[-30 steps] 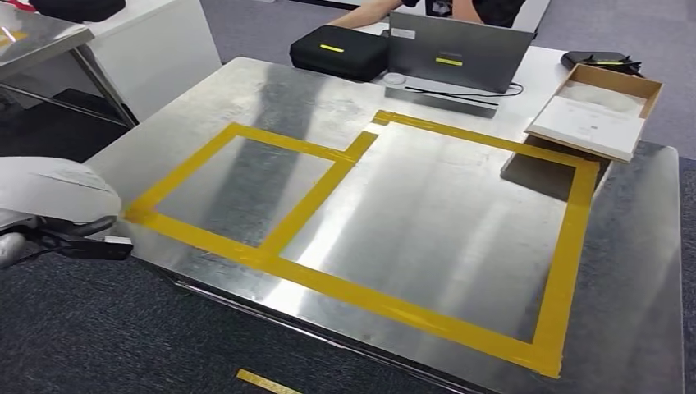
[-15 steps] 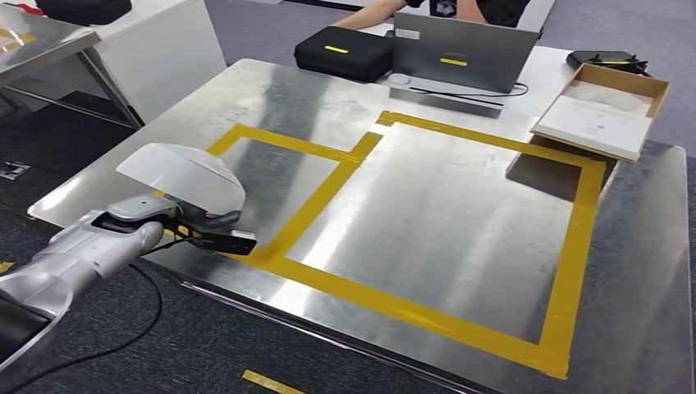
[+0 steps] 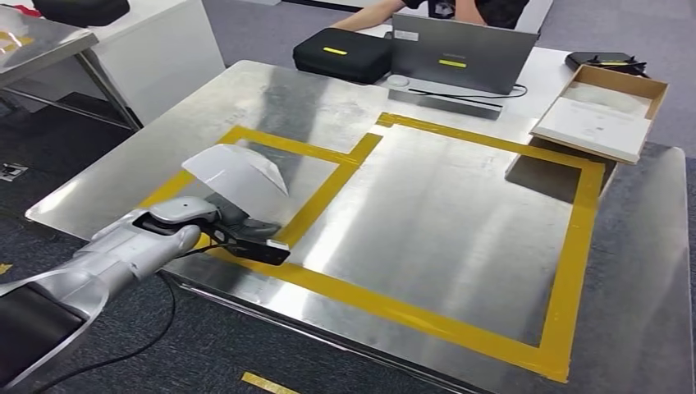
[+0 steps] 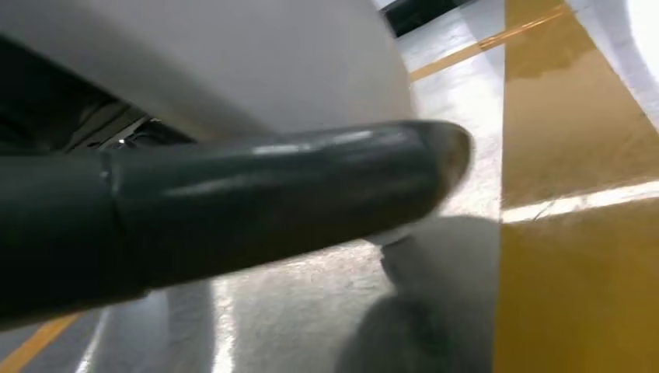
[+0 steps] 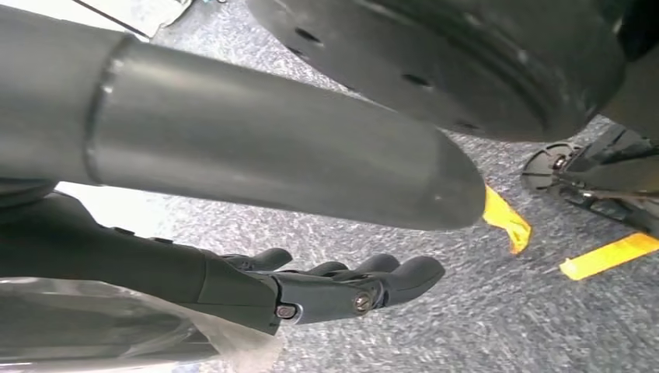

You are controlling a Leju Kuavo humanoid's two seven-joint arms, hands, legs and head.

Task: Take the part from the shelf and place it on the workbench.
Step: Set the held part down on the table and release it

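While the left hand point(image 3: 215, 220) grips the white part point(image 3: 234, 170) from beneath, the part hangs tilted over the near left corner of the workbench point(image 3: 460, 205), above the smaller of two rectangles marked in yellow tape point(image 3: 328, 283), and does not appear to rest on the metal yet. The left wrist view shows the thick grey thumb point(image 4: 256, 194) lying across the part's pale underside, with the taped surface close behind it. The main hazard, as a judgement, is a release while the part stands tilted: one edge would meet the steel first, and the smooth shell could rock or slide toward the near edge and off the bench. A second hazard is placement astride the tape rather than inside the rectangle. The dark piece at the wrist sits over the near tape line and could strike the bench edge during descent. The right hand point(image 5: 326, 287) hangs over the carpet, holding nothing, fingers loosely extended. A laptop point(image 3: 461, 53) and a cardboard box point(image 3: 603, 111) stand at the far edge, close together.
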